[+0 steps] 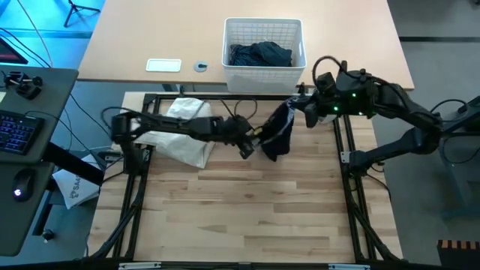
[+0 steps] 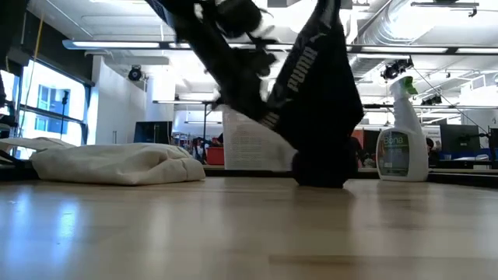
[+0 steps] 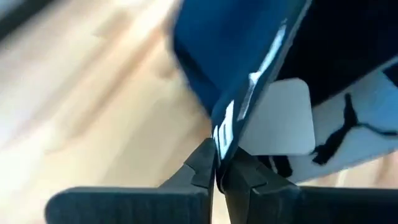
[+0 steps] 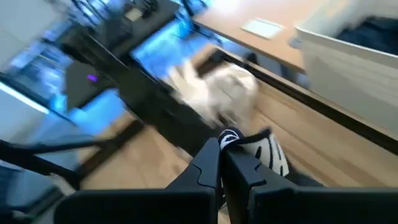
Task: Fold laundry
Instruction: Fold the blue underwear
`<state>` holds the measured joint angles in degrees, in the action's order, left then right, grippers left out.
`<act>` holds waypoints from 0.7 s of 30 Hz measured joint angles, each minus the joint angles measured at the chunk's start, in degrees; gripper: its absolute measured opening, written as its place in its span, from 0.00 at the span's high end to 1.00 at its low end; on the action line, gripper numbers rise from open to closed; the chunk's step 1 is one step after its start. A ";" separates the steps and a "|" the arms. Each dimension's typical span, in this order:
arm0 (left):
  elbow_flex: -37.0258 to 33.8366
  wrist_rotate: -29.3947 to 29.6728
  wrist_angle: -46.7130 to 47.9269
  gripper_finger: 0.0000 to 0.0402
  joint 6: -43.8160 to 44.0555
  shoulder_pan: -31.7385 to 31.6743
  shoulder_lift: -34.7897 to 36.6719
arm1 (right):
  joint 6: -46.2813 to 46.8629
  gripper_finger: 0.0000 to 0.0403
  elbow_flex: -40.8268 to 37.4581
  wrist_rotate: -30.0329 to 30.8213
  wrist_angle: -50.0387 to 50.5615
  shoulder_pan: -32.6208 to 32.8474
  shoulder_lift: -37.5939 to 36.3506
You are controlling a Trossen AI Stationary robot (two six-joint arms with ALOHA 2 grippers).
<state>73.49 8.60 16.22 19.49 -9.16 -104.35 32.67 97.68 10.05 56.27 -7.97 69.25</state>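
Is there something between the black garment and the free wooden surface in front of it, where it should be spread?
Nothing visible does. The black garment hangs between the left gripper and right gripper. The cream cloth lies to one side.

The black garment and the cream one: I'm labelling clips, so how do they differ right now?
The black garment hangs lifted between the left gripper and right gripper, only its lower end on the table; the cream garment lies crumpled there, unheld. Black shows white lettering; cream looks plain. Both are soft cloth.
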 joint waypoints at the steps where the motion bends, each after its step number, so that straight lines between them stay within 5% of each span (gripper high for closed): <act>1: 0.00 1.81 3.13 0.97 -1.66 -0.16 1.98 | 0.34 1.00 0.55 1.46 2.54 0.25 -0.02; 10: 12.10 13.37 20.89 1.00 -17.18 -3.90 20.22 | -2.05 1.00 5.95 20.31 12.84 1.05 -0.02; 15: 23.29 11.63 27.49 1.00 -17.83 -4.80 24.60 | -2.99 1.00 9.23 14.04 13.58 1.01 -0.18; 21: 29.55 -0.76 32.12 1.00 -14.93 -4.75 25.89 | 2.66 1.00 8.90 -1.92 16.70 1.03 -0.32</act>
<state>103.05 7.84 48.34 4.55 -13.91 -78.46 35.33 106.59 8.13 72.96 -6.94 68.93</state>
